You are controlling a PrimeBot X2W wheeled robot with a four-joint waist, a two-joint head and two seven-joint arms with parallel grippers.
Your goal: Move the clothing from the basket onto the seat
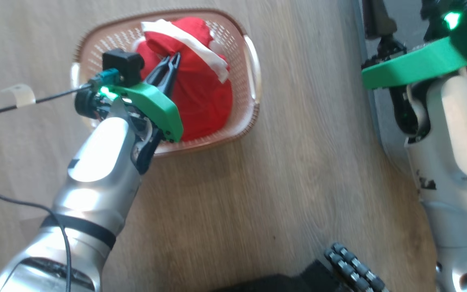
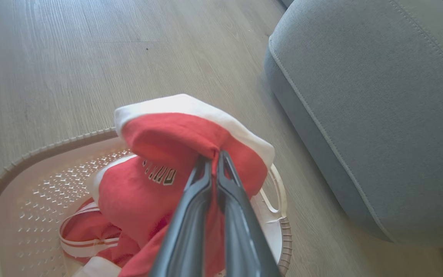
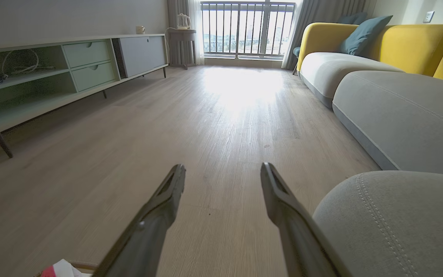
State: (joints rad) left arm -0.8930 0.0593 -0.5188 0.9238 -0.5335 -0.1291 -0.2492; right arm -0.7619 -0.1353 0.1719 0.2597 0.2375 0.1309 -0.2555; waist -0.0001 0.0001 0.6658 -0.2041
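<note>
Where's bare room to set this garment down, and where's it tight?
The seat top in view is bare, inside its stitched edge. The floor strip between basket and seat is free too. Tight: the basket, with clothing heaped around the left hand, shut on a red fold. The right hand hangs open over bare floor.

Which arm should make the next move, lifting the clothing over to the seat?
Left. The left gripper is shut on the clothing in the basket, with the seat close beside. The right gripper is open, holding nothing, above the floor.
</note>
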